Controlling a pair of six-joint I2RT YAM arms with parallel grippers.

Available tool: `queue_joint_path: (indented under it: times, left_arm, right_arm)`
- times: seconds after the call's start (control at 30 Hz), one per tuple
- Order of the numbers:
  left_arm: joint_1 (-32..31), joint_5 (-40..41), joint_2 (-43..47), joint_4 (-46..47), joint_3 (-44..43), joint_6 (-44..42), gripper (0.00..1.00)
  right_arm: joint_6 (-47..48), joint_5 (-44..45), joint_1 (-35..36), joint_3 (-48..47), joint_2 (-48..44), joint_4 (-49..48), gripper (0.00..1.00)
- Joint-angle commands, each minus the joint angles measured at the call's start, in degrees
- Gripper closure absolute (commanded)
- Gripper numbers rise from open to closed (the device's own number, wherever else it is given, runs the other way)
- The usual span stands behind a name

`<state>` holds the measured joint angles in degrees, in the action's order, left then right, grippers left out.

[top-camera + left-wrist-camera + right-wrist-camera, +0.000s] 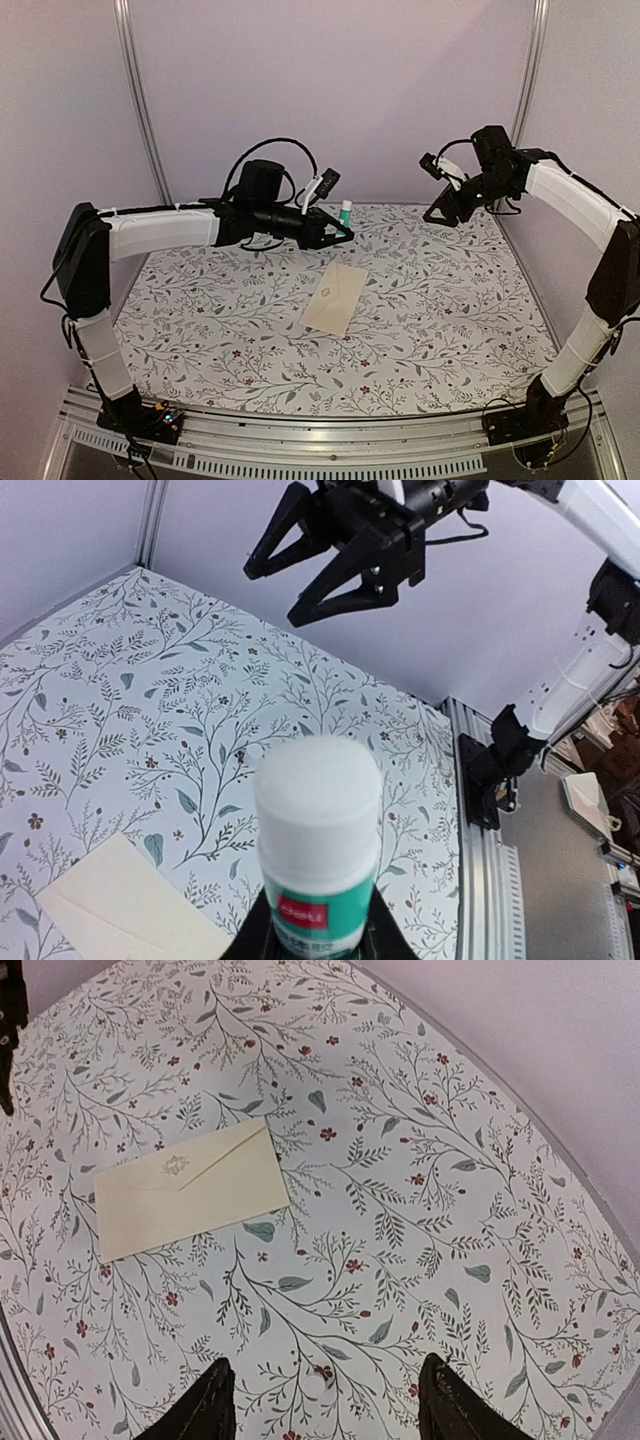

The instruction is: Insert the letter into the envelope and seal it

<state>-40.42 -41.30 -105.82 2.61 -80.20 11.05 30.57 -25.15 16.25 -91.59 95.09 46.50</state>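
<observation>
Glue stick point(318, 825) fills the foreground of the left wrist view, white cap upward and green label below, with the left tool point(340, 233) clamped on its lower body. Held upright and well above the counter point(450, 330), it keeps the cap free and facing the other arm, which looks to me like a set-up for uncapping before the flap is glued; the cap appears to be still on

The right tool point(325, 1405) hangs high over the far right corner, its fingers spread apart with nothing between them, angled towards the stick but well apart from it. That height keeps it off the paper and gives its camera a full view of the envelope point(190, 1195)

This lies flat near the middle of the counter, back side up, its pointed flap folded down with a small crest at the tip. Whether the flap is stuck cannot be told. No letter shows in any view, so I judge it is already inside, and sealing is what remains. Neither arm touches the envelope, leaving it undisturbed and ready for the glue
</observation>
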Motion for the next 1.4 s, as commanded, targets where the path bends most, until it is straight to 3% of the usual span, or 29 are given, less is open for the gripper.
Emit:
queue_joint_path:
  times: [0.0,0.23,0.9,1.37]
  left_arm:
    - [0.3,0.1,-1.1,-2.4,-2.2,-1.7,0.91]
    - [0.4,0.7,-1.7,-2.4,-2.8,-1.3,0.91]
    - [0.4,2.5,-2.3,-5.3,-2.9,-0.3,0.91]
    - [1.1,1.6,-3.3,-4.4,-3.1,0.6,0.91]
  right_arm:
    - [4.8,10.4,0.2,4.6,3.1,5.9,0.41]
    - [6.8,16.1,0.2,7.8,9.4,7.6,0.48]
    - [4.9,19.8,3.9,3.3,22.4,9.2,0.51]
    - [4.8,18.9,4.1,2.5,24.8,11.5,0.69]
